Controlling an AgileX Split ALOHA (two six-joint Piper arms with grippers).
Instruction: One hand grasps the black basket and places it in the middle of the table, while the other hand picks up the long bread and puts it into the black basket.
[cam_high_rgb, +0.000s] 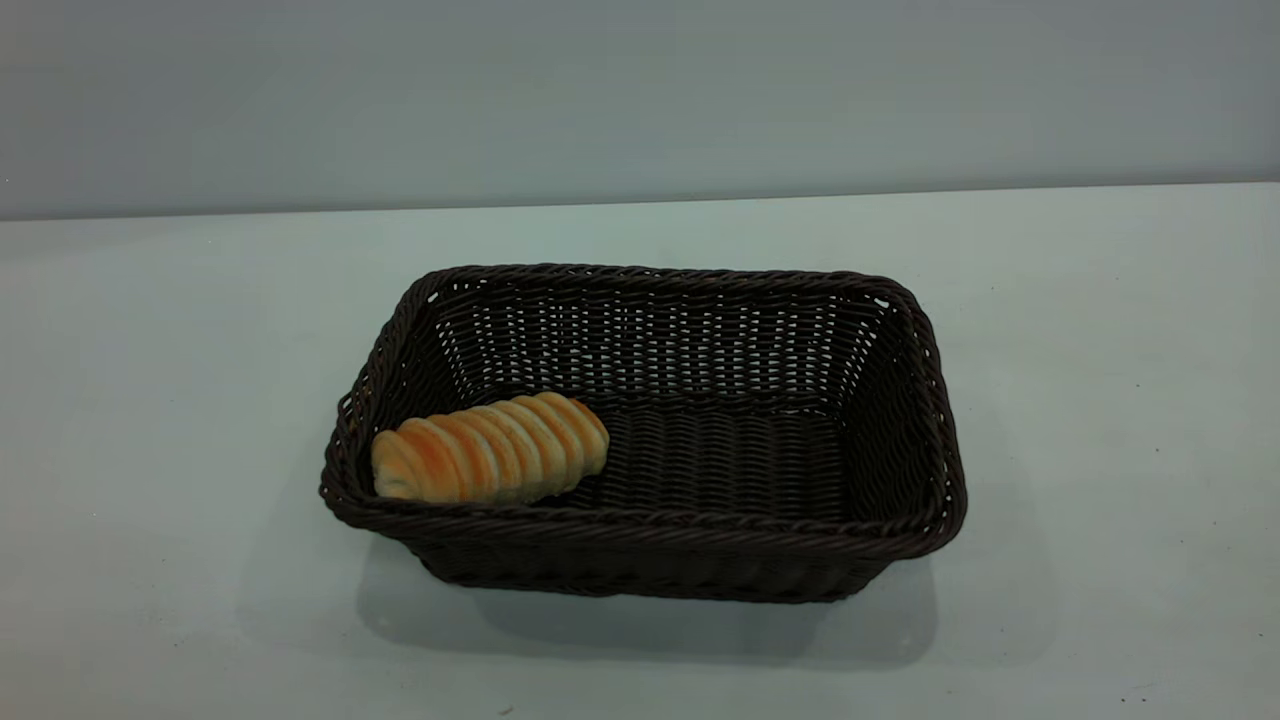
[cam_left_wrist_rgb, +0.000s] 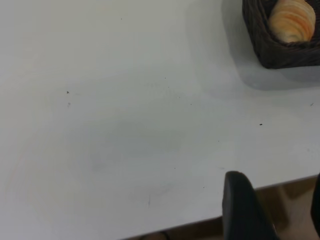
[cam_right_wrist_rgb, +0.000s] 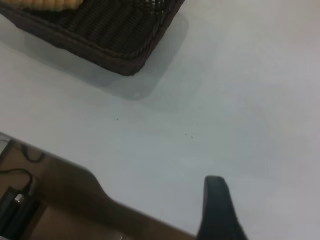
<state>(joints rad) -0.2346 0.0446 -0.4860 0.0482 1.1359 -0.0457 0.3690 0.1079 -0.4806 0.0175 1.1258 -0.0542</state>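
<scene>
**Bread lies in the basket, both grippers apart from it**

Left gripper (cam_left_wrist_rgb: 272, 210): two dark fingers with a wide gap between them, holding nothing, over the table (cam_high_rgb: 150, 400) edge, well apart from the basket (cam_high_rgb: 640, 535). Right gripper (cam_right_wrist_rgb: 220, 212): only one finger is visible, so I cannot tell its state. The bread (cam_high_rgb: 492, 448) lies inside the basket, at its left end against the front wall.

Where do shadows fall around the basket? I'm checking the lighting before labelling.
Exterior view: the black basket casts a soft shadow on the table toward the camera. Both wrist views: a faint shadow beside the basket; no glare anywhere.
</scene>
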